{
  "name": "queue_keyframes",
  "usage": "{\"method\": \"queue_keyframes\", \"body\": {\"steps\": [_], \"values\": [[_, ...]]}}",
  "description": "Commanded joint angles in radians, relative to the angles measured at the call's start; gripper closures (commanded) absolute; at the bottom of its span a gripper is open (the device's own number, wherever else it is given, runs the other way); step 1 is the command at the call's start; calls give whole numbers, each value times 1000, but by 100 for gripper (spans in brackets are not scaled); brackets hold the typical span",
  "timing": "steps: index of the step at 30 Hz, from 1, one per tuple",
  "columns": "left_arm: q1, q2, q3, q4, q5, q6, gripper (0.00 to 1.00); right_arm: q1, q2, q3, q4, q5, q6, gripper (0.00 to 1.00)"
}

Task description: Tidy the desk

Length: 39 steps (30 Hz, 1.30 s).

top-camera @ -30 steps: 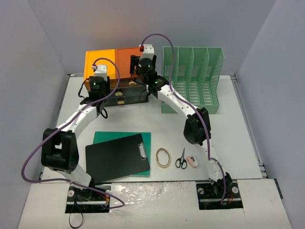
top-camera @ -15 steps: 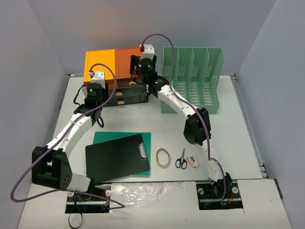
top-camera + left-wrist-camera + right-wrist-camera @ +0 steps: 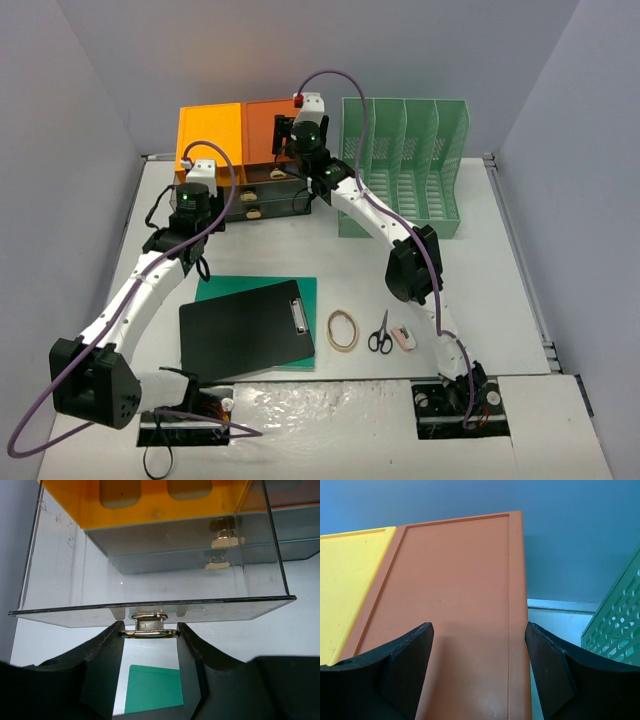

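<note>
At the frame's upper left, your left fingers point(image 3: 102, 672) pinch the drawer handle point(image 3: 150, 627) to pull; your wide-spread right fingers point(image 3: 402, 657) likely steady the cabinet point(image 3: 455, 600).

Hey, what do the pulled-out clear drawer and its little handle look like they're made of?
The drawer looks like clear, glossy plastic: whatever lies behind shows straight through its walls, and there are faint scuffs. The handle looks like polished metal with a pale gold tone, judging by its bright reflections, though plated plastic can't be ruled out.
</note>
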Motion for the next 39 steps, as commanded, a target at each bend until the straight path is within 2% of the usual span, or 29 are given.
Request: {"method": "queue_keyframes", "body": {"steps": [1, 3, 5, 11, 17, 25, 28, 33, 39], "values": [[-1, -65, 52, -20, -28, -13, 100, 3, 28, -14, -119, -48, 43, 29], [-1, -58, 62, -41, -31, -16, 100, 3, 27, -14, -119, -50, 42, 29], [-1, -30, 85, -77, -33, -12, 95, 1, 25, -15, -118, -51, 41, 29], [-1, 41, 124, -61, -30, -9, 71, -5, 13, -28, -118, -53, 42, 28], [-1, 112, 195, -70, -15, -8, 52, -11, 0, -35, -119, -58, 43, 28], [-1, 120, 227, -84, -1, -12, 45, -12, -10, -42, -121, -59, 34, 28], [-3, 97, 238, -105, 5, -10, 39, -13, -13, -45, -121, -58, 35, 28], [-3, 34, 242, -149, 2, 2, 26, -14, -14, -42, -120, -61, 37, 28], [-3, -63, 246, -183, 3, 6, 22, -14, -19, -48, -122, -57, 31, 28]]}}
